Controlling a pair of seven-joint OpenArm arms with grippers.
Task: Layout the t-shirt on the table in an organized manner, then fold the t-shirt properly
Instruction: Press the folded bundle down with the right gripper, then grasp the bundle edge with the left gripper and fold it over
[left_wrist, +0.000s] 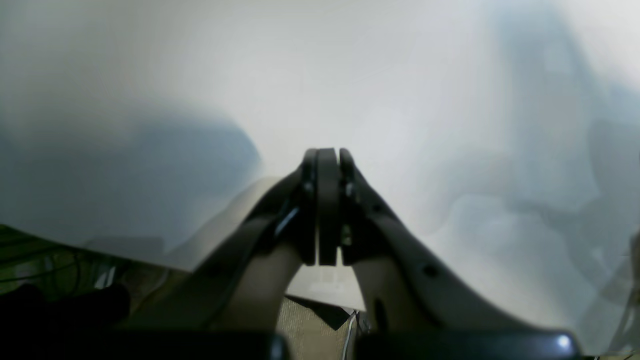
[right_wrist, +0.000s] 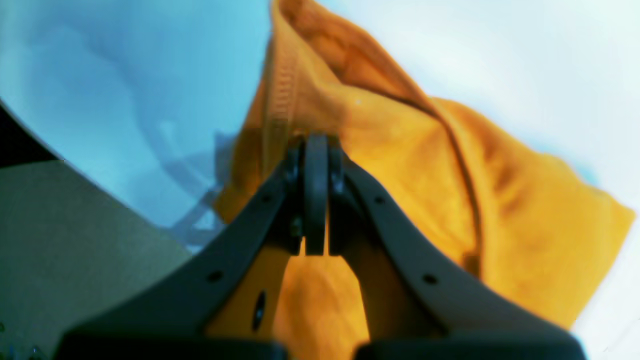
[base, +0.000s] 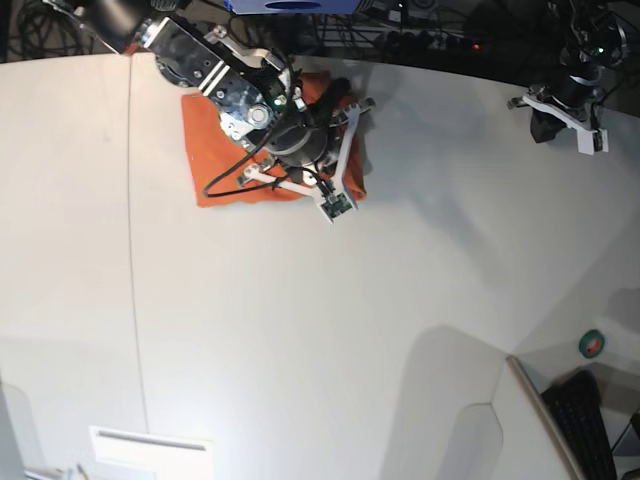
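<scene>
Worktop (base: 300, 340): big, white, curved edge, thin dark seam (base: 131, 250) running front to back on the base view's left side. Most of its surface is bare.

T-shirt (base: 215, 150): orange, bunched into a compact heap at the far edge of the worktop, just right of the seam. Not spread out, no sleeves or neck readable from above. The right arm (base: 200, 65) comes in from the far left corner and covers the heap's right half.

Only the base view shows the layout: shirt far-left, left arm (base: 565, 100) parked well apart at the far right edge, nothing of the shirt near it.

Right wrist view adds the detail that the overhead hides: creased orange cloth (right_wrist: 425, 165) fills the frame's centre and right, with a ribbed hem or collar band running up from the pincer tips. Right pincer (right_wrist: 316, 150) is closed, its tips well above that band. The cloth lies under and ahead of it. Whether any fabric is actually pinched I cannot tell; the tips look pressed together above the cloth.

Left wrist view shows only white worktop (left_wrist: 350, 75) and soft shadows, no orange at all. Left pincer (left_wrist: 327, 160) is closed, fingers pressed flat together, nothing between them.

Small bit: a green and red round item (base: 592, 344) off the worktop at the right.
</scene>
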